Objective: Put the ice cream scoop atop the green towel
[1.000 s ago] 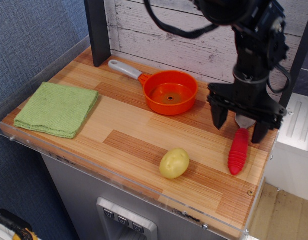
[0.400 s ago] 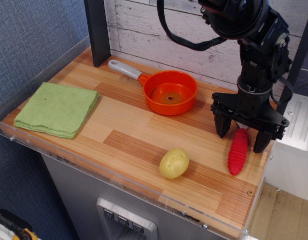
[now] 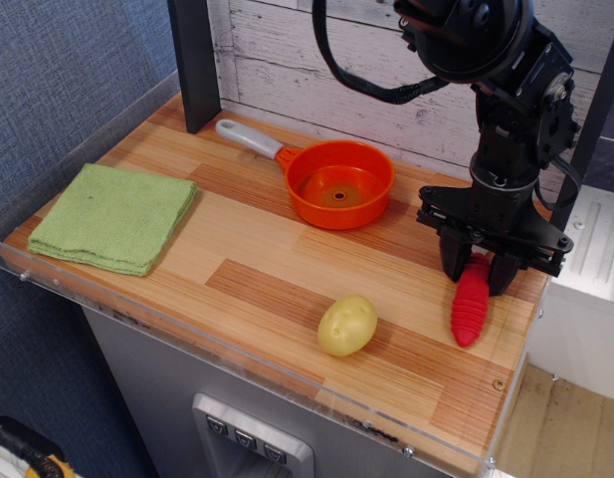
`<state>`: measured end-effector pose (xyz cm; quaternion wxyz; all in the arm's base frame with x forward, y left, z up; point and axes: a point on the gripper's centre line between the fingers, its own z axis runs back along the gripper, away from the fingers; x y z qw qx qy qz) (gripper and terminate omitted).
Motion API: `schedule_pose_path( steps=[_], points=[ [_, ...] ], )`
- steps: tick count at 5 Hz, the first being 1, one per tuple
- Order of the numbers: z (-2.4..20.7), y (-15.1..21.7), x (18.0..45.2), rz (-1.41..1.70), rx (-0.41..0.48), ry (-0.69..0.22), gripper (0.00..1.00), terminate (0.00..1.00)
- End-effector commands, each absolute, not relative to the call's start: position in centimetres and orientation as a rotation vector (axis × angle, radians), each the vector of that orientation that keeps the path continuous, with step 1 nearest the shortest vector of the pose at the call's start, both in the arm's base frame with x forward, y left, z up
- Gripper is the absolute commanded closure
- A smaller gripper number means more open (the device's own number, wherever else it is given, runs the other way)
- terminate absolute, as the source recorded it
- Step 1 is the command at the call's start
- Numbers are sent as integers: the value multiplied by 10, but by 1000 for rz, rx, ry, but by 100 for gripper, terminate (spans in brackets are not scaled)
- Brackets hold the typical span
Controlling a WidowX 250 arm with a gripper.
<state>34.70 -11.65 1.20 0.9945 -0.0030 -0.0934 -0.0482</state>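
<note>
The ice cream scoop (image 3: 470,311) lies near the right edge of the wooden table, red ribbed handle pointing toward the front. Its silver bowl is hidden behind the gripper. My gripper (image 3: 478,271) is down over the upper end of the red handle. Its two black fingers (image 3: 453,261) press against the handle from either side, so it is shut on the scoop, which still rests on the table. The green towel (image 3: 112,217) lies folded at the far left of the table, well away from the gripper.
An orange pan (image 3: 341,184) with a grey handle sits at the back middle. A yellow potato (image 3: 346,325) lies near the front edge, left of the scoop. A clear plastic rim (image 3: 237,349) runs along the table front and left side. A dark post (image 3: 195,60) stands at the back left.
The gripper dropped lower over the scoop's handle and its fingers closed from wide apart to tight against the red handle. The scoop has barely moved.
</note>
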Motion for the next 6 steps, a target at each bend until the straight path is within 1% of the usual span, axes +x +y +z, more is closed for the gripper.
schedule_pose_path(
  steps=[1,2,3,4,5,6],
  points=[
    [37,-119,346,-103,-38,-233,100,0],
    [57,-119,343,-78,-6,-255,100,0],
    [82,-108,333,-1,8,-285,100,0],
    [99,-88,319,103,-5,-292,100,0],
    [105,-71,308,146,4,-282,100,0],
    [105,-41,292,187,65,-258,100,0]
  ],
)
